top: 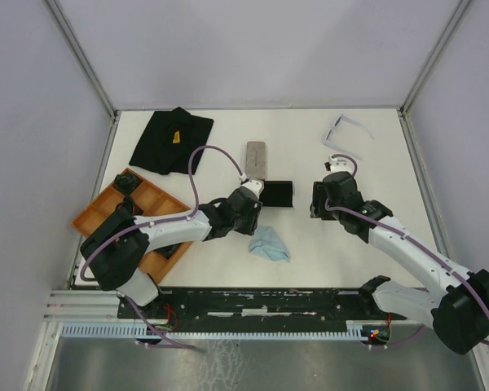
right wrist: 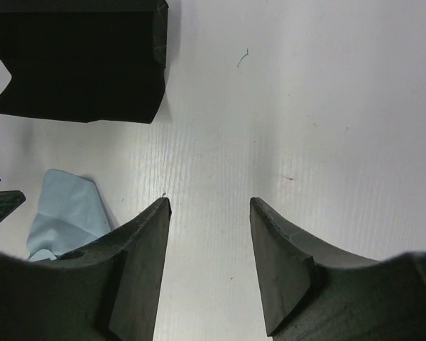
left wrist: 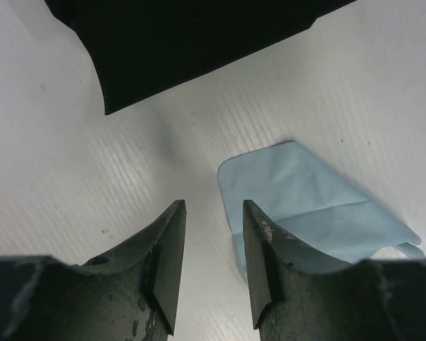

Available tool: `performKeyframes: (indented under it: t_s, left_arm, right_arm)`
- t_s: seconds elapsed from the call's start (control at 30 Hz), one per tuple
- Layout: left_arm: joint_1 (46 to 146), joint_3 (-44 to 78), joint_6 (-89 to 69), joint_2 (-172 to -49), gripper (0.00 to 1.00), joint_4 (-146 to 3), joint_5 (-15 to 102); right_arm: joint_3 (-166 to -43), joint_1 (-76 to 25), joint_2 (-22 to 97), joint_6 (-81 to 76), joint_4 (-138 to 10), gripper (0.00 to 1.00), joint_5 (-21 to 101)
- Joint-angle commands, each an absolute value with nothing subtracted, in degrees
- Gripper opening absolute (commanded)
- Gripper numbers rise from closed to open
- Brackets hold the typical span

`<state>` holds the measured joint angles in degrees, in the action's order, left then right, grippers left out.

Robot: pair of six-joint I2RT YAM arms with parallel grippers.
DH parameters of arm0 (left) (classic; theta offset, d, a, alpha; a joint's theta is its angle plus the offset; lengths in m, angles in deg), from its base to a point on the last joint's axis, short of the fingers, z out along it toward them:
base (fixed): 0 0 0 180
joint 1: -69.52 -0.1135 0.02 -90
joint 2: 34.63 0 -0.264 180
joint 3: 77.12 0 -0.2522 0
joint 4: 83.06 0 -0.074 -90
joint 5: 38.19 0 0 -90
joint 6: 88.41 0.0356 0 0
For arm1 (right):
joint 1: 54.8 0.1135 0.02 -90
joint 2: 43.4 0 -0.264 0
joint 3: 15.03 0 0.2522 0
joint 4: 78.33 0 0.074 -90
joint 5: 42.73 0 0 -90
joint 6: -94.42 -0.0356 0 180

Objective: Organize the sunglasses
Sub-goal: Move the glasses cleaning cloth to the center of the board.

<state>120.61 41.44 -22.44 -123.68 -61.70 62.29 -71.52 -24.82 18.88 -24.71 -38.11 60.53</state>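
From above, the pale lavender sunglasses (top: 346, 134) lie at the back right of the table (top: 375, 163), just beyond the right gripper. The left wrist view shows the left gripper (left wrist: 213, 266) slightly parted and empty, beside a light blue cloth (left wrist: 312, 206). In the right wrist view, the right gripper (right wrist: 209, 263) is spread, holding nothing.

A blue cloth (top: 270, 243) lies at six o'clock from the black case (top: 277, 193). A grey case (top: 256, 157) sits at eleven. An orange tray (top: 98, 216) is at nine, and black fabric (top: 172, 140), maybe a pouch, at ten.
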Motion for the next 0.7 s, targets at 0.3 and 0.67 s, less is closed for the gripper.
performKeyframes:
  t_s: [0.3,0.67]
  left_arm:
    - [120.8,36.0,-16.3,-128.8,0.46,-64.0,59.5]
    - [122.3,35.2,-14.8,-131.2,0.44,-61.7,61.6]
  right_arm:
    - [-71.5,-24.9,19.6,-23.8,-39.1,0.58,60.6]
    - [-71.1,-24.9,19.9,-23.6,-39.2,0.58,60.8]
